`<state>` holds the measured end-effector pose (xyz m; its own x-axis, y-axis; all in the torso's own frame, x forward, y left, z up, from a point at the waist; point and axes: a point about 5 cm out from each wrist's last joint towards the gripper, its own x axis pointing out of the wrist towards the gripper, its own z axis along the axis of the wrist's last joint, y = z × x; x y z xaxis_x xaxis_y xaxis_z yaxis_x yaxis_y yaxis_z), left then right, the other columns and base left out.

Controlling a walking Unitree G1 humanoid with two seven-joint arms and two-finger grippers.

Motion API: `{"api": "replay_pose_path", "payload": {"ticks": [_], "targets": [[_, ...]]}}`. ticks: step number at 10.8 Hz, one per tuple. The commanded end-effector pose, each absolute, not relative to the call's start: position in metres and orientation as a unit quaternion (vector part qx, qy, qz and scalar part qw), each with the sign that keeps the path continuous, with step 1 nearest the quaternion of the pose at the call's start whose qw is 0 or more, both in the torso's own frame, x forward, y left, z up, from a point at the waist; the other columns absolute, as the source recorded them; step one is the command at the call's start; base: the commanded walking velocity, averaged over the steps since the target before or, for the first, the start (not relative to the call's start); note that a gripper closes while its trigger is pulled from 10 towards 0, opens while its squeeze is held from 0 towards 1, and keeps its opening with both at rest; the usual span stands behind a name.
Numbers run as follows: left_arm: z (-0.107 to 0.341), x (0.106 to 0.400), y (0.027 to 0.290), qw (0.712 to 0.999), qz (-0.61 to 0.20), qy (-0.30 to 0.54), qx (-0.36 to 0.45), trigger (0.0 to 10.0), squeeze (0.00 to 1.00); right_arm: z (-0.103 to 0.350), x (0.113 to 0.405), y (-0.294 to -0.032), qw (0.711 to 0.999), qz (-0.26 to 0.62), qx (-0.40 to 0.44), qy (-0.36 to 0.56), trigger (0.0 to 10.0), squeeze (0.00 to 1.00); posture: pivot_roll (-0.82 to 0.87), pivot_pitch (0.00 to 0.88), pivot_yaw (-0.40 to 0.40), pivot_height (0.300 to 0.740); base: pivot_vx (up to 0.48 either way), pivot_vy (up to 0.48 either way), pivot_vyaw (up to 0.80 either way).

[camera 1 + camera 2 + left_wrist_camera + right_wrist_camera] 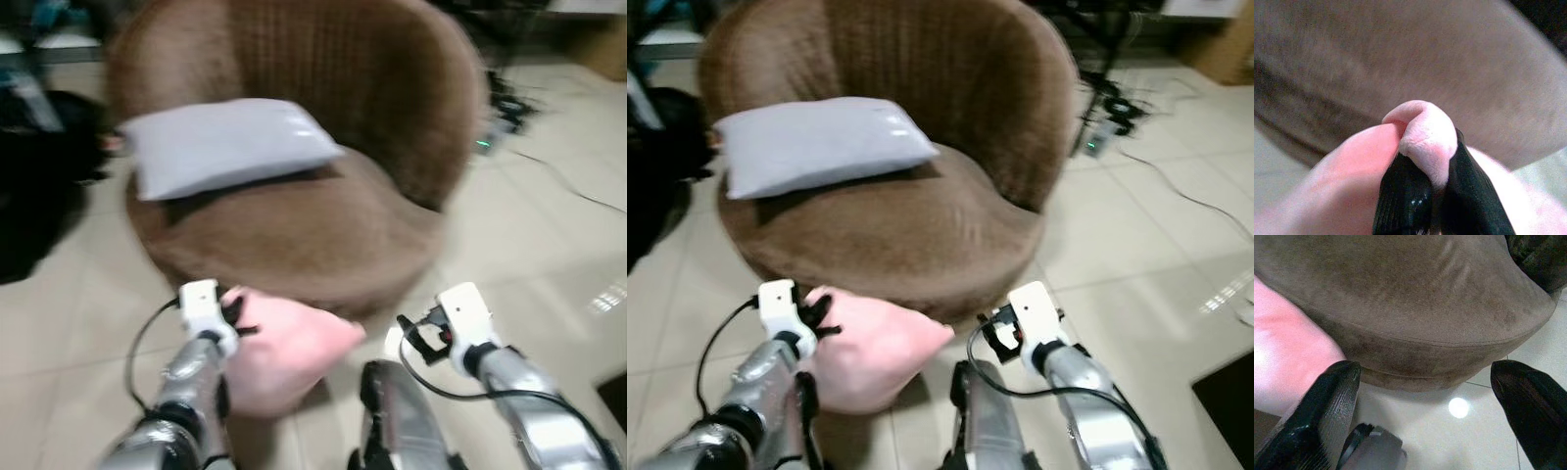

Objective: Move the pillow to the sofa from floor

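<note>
A pink pillow (284,357) hangs in front of the round brown sofa chair (323,220), just below the front rim of its seat. My left gripper (1432,166) is shut on a pinched fold of the pink pillow (1425,132), holding it off the floor. My right gripper (1425,377) is open, its fingers spread wide, close to the right of the pillow (1283,352) and facing the seat's front edge (1425,362). Nothing lies between its fingers.
A grey pillow (220,145) lies on the left part of the sofa seat. Cables and a power strip (1102,132) lie on the tiled floor at the right. A dark shape (39,186) stands at the left. My own leg (397,416) shows below.
</note>
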<state>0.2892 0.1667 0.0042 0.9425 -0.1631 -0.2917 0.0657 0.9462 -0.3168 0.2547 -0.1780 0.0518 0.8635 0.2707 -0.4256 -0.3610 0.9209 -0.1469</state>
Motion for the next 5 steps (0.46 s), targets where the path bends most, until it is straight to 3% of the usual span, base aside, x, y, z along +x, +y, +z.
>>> {"api": "replay_pose_path", "payload": {"ticks": [1,2,4,5], "targets": [[0.021,0.298,0.165,0.981,-0.070,0.100,-0.152,0.0,0.00,0.052,0.258,-0.185,0.964,0.139,-0.111,0.197,10.0,0.00,-0.05,0.000,-0.015,0.527,0.000,0.000,0.00],[0.046,0.295,0.151,0.985,-0.103,0.017,-0.140,0.0,0.00,0.048,0.263,-0.183,0.966,0.126,-0.099,0.202,10.0,0.00,-0.03,0.000,-0.005,0.527,0.000,0.000,0.00],[0.074,0.283,0.138,0.980,-0.130,-0.045,-0.142,0.0,0.00,0.050,0.268,-0.179,0.971,0.127,-0.083,0.183,10.0,0.00,0.00,0.000,-0.009,0.542,0.000,0.000,0.00],[0.100,0.272,0.139,0.982,-0.129,-0.092,-0.104,0.0,0.00,0.055,0.275,-0.175,0.976,0.122,-0.073,0.165,10.0,0.00,0.01,0.000,-0.015,0.557,0.000,0.000,0.00]]}}
